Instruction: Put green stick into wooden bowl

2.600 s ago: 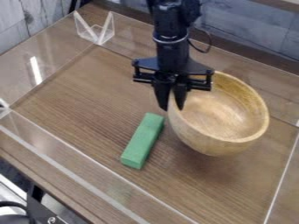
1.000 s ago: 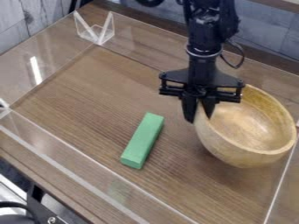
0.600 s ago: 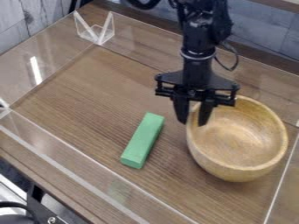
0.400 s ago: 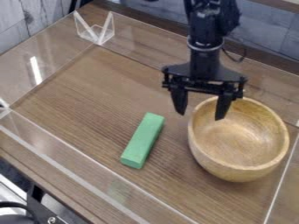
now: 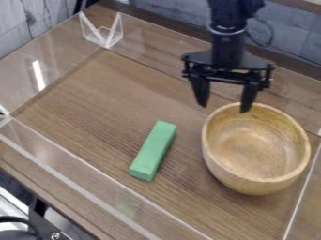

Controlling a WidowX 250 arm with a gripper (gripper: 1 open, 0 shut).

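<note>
The green stick [image 5: 153,150] lies flat on the wooden table, left of the wooden bowl [image 5: 257,148], a short gap between them. The bowl stands upright at the right with nothing inside it. My gripper [image 5: 227,97] hangs pointing straight down above the bowl's far rim, its two black fingers spread wide and open with nothing between them. It is clear of the bowl and well to the upper right of the stick.
A clear plastic wall [image 5: 51,159] rims the table at the left and front. A small clear stand [image 5: 100,31] sits at the far left corner. Bare wood lies between the stick and the front edge.
The gripper let go of the bowl's rim, opened wide, rose and moved a little to the right. The bowl moved right and toward the front and settled level.
</note>
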